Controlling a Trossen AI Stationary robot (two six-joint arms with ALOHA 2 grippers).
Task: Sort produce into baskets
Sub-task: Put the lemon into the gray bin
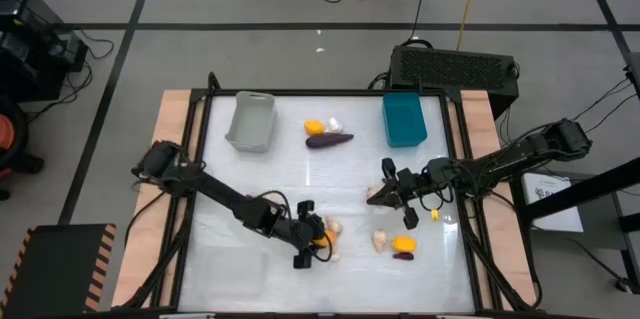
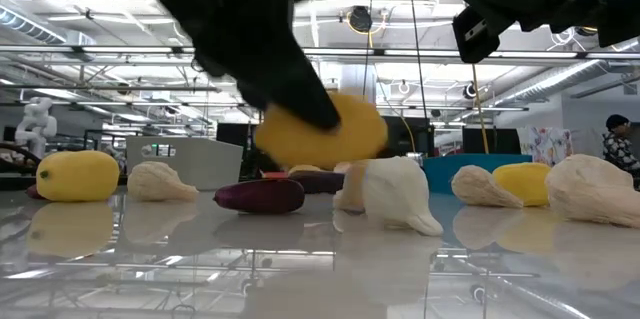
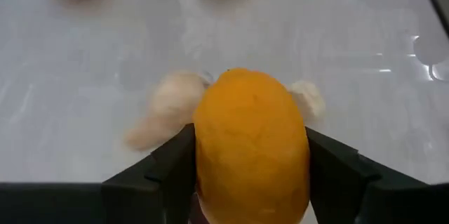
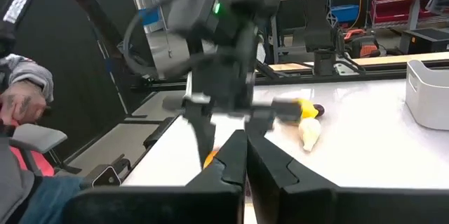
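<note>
My left gripper [image 1: 318, 239] is shut on an orange-yellow fruit [image 3: 251, 140] near the table's middle front; the fruit also shows in the low view [image 2: 320, 129]. My right gripper [image 1: 380, 195] hangs over the table right of centre with its fingers shut together [image 4: 245, 155] and nothing between them. Garlic bulbs [image 1: 378, 241], a yellow fruit [image 1: 404, 244] and a small purple piece [image 1: 403, 255] lie loose near the front. An orange fruit [image 1: 314, 127], a garlic bulb [image 1: 335, 124] and the larger eggplant [image 1: 329, 140] lie between the grey basket [image 1: 251, 121] and the teal basket [image 1: 404, 119]. I cannot make out the clear basket. My left gripper pinches the orange-yellow fruit by its two opposite sides [image 3: 203, 147] between its two fingers [image 3: 172, 164]. The fingers come slanting down from the table's left. In the low view the fruit looks lifted a little above the table top.
A large black box [image 1: 455, 67] stands beyond the table's far right corner. A raised dark frame [image 1: 205, 159] runs round the white table top. A person's arm [image 4: 24, 83] shows beside the table in the right wrist view. Two garlic bulbs [image 1: 333, 227] lie right beside the left gripper.
</note>
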